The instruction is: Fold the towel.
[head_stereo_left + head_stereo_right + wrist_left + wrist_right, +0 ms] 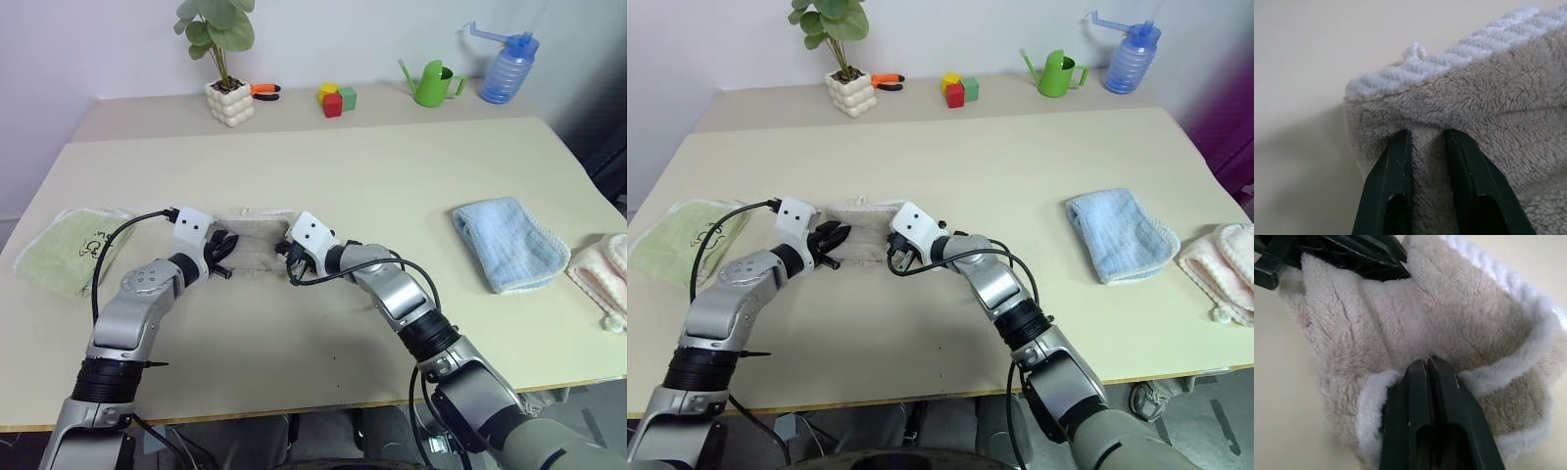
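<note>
- The bench (pixel 392 196) carries the towel (pixel 257 245) near its left front part, between my two hands, beside a green towel (pixel 61 250).
- The towel lies with its long axis across the bench, left to right; its corded edge (pixel 1449 58) is on the far side.
- It looks soft, light and limp, so I judge it will sag; the ends are the best places to hold.
- My left hand (pixel 221 251) pinches the left end in a narrow gap.
- My right hand (pixel 289 257) is pressed together on the right edge fold.
</note>
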You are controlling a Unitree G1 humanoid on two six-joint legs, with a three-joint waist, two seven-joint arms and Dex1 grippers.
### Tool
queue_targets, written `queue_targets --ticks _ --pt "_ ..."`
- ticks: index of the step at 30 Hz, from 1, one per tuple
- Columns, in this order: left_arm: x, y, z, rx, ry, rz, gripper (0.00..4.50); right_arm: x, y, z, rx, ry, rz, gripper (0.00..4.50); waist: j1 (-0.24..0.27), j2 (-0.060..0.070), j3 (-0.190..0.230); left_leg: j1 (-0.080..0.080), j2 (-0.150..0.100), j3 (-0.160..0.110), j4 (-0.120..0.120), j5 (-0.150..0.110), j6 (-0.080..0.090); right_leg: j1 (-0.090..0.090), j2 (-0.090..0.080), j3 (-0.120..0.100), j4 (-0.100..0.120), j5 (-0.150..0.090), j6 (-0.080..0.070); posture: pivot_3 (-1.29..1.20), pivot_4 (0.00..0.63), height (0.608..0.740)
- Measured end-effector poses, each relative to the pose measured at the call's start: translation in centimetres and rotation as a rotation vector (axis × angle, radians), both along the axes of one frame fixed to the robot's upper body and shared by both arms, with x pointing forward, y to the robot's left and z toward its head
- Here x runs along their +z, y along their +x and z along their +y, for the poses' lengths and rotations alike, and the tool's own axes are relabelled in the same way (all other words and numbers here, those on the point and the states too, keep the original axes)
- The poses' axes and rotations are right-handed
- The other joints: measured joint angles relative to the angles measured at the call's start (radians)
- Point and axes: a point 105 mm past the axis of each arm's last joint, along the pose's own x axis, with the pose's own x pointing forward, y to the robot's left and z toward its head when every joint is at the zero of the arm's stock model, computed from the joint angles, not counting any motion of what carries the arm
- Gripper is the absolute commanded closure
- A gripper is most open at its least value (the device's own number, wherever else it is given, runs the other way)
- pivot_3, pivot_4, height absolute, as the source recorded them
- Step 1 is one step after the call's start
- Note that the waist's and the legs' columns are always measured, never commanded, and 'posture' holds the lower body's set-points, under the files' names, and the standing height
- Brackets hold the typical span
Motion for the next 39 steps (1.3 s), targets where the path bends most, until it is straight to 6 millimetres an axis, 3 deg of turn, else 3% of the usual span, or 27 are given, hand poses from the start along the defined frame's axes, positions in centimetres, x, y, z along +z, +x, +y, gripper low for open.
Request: queue_targets --ticks 2,3,4,7,11,13,16,20,25,29,38,39 --pt "0.7 -0.4 0.6 0.028 -0.099 -0.009 3.43 1.2 0.2 -1.0 -0.024 0.036 -0.028 4.43 -0.001 0.0 0.0 -0.001 0.0 0.0 0.0 0.0 0.0 -0.001 0.0 0.0 0.0 0.0 0.0 0.0 0.15 0.731" --pt "1.4 -0.5 1.1 0.046 -0.14 -0.023 3.43 2.0 0.3 -1.6 -0.034 0.052 -0.05 4.2 -0.001 0.0 0.0 -0.001 0.0 0.0 0.0 0.0 0.0 -0.001 0.0 0.0 0.0 0.0 0.0 0.0 0.15 0.731" --pt "2.1 -0.6 1.8 0.068 -0.172 -0.036 3.43 2.8 0.4 -2.3 -0.038 0.058 -0.075 3.94 -0.001 0.0 0.0 -0.001 0.0 0.0 0.0 0.0 0.0 -0.001 0.0 0.0 0.0 0.0 0.0 0.0 0.15 0.731" --pt "3.3 -0.9 3.7 0.13 -0.236 -0.055 2.68 3.8 -0.5 -3.4 -0.002 0.055 -0.113 2.78 -0.001 0.0 0.0 -0.001 0.0 0.0 0.0 0.0 0.0 -0.001 0.0 0.0 0.0 0.0 0.0 0.0 0.15 0.731" --pt "4.0 -1.3 5.2 0.184 -0.31 -0.052 0.72 3.7 -1.5 -3.8 0.033 0.042 -0.111 0.76 -0.002 0.0 0.0 0.0 0.0 0.0 0.0 0.0 0.0 -0.001 0.0 0.0 0.0 0.0 0.0 0.0 0.15 0.731" --pt "4.2 -1.5 5.3 0.19 -0.327 -0.05 0.03 3.8 -1.8 -3.8 0.039 0.054 -0.089 0.04 -0.001 0.0 0.0 -0.001 0.0 0.0 0.0 0.0 0.0 -0.001 0.0 0.0 0.0 0.0 0.0 0.0 0.15 0.731" --pt "4.2 -1.9 5.2 0.189 -0.315 -0.042 0.03 3.9 -2.1 -3.8 0.031 0.094 -0.032 0.04 0.0 0.0 0.0 0.0 0.0 0.0 0.0 0.0 0.0 0.0 0.0 0.0 0.0 0.0 0.0 0.0 0.15 0.731" --pt "3.1 -2.5 5.1 0.189 -0.252 -0.029 0.03 3.1 -1.8 -3.8 -0.076 0.223 0.182 0.04 0.0 0.0 0.0 0.0 0.001 0.0 0.0 0.0 0.0 -0.001 0.0 0.0 0.0 0.0 0.0 0.0 0.15 0.731" --pt "4.2 -3.6 3.7 0.101 -0.233 -0.101 0.03 2.4 -1.3 -3.9 -0.194 0.358 0.399 0.04 0.0 0.0 0.0 -0.001 0.0 0.0 0.0 -0.001 0.001 -0.001 0.0 0.0 0.0 0.0 0.0 0.0 0.15 0.731" --pt "4.2 -4.6 3.3 0.053 -0.212 -0.114 0.03 1.7 -0.7 -3.8 -0.233 0.367 0.467 0.04 -0.001 0.0 0.0 0.0 0.001 0.0 0.0 -0.001 0.002 -0.001 0.0 0.0 0.0 0.0 0.0 0.0 0.15 0.731" --pt "3.6 -6.9 2.9 -0.032 -0.142 -0.098 0.03 0.9 -0.1 -0.7 -0.224 0.452 0.641 0.04 -0.003 0.0 0.001 0.0 0.001 0.001 -0.001 -0.002 0.003 -0.001 0.0 0.001 0.0 0.0 0.0 0.0 0.15 0.731" --pt "3.5 -7.0 2.9 -0.035 -0.142 -0.095 0.01 1.0 -0.1 -0.3 -0.215 0.46 0.652 0.26 -0.004 0.001 0.001 0.0 0.001 0.001 -0.001 -0.002 0.003 -0.001 0.0 0.001 0.0 0.0 0.0 0.0 0.15 0.731"
